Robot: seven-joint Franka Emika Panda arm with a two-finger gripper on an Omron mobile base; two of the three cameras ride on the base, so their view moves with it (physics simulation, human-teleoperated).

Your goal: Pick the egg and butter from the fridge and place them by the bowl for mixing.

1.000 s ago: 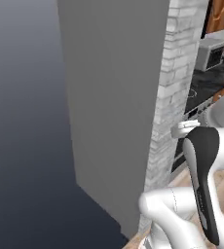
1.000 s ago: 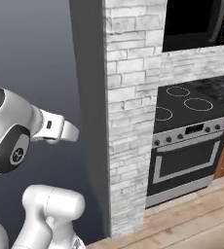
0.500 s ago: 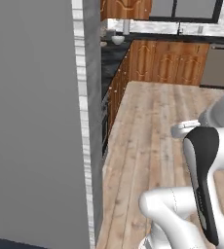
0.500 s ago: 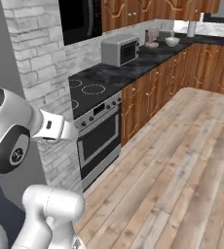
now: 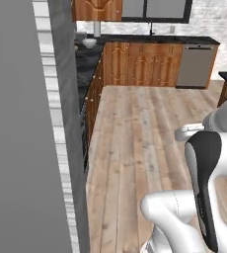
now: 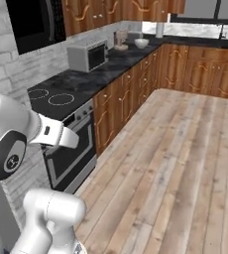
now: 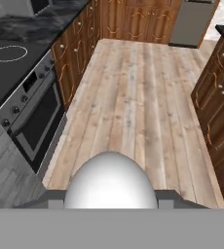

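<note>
One item in hand: pincer (image 7: 110, 198) clenched on smooth white egg (image 7: 110, 177), low in hand view. Leftmost is black glass-top stove (image 7: 7, 58), then dark stone counter (image 6: 121, 54) with round white bowl (image 6: 141, 43) at its far end, well apart from egg. Likely the carry leg. Next: approach bowl, set egg beside it, then fetch butter.

A: What's the arm (image 5: 204, 192) looking like?
B: Glossy white rounded shells w/ a long black strip running down one link.
A: And from the right base cam?
B: Arm's showing a big white ball-ish joint w/ a dark round cap (image 6: 6, 159), small markings on it; a tapering white link is sticking out.
</note>
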